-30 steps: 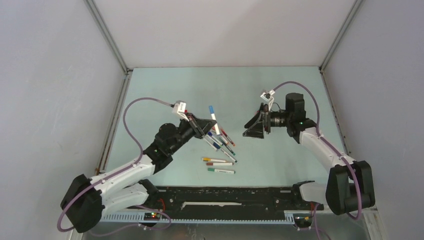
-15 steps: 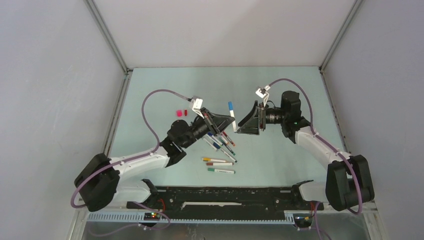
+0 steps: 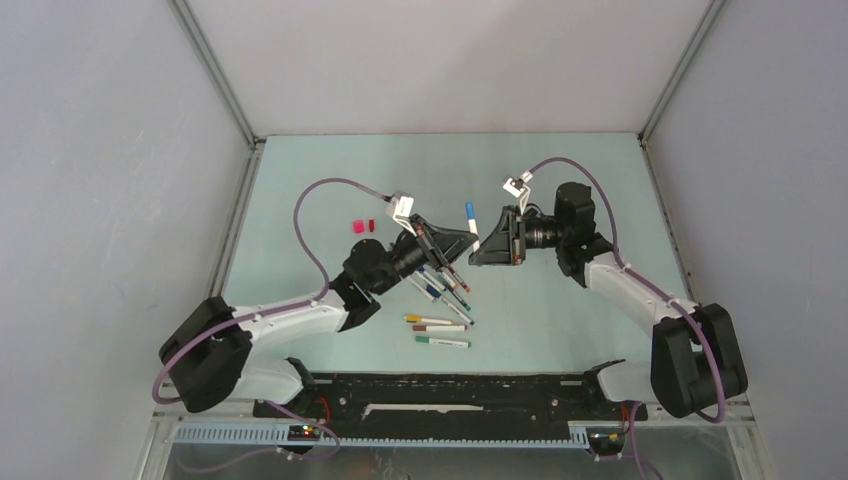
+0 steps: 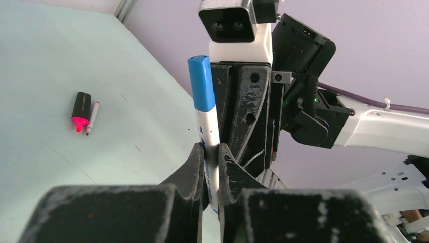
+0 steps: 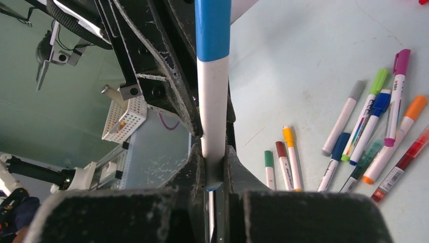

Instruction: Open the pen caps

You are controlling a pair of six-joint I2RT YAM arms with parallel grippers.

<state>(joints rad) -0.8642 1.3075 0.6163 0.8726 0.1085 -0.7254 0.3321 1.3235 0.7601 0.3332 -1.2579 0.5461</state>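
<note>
Both arms have the same pen, held up off the tabletop between them. Left fingers are clamped on the white barrel, and right fingers pinch it right alongside. The blue cap pokes up past both grips along the pen's length, so nobody's actually on the cap yet.

Body: two arms, white links, black joints.
White shells on the left arm and right arm are joined by black housings; a purple cable is looped along each; scuffed black fingers and a green indicator light are noted.
</note>
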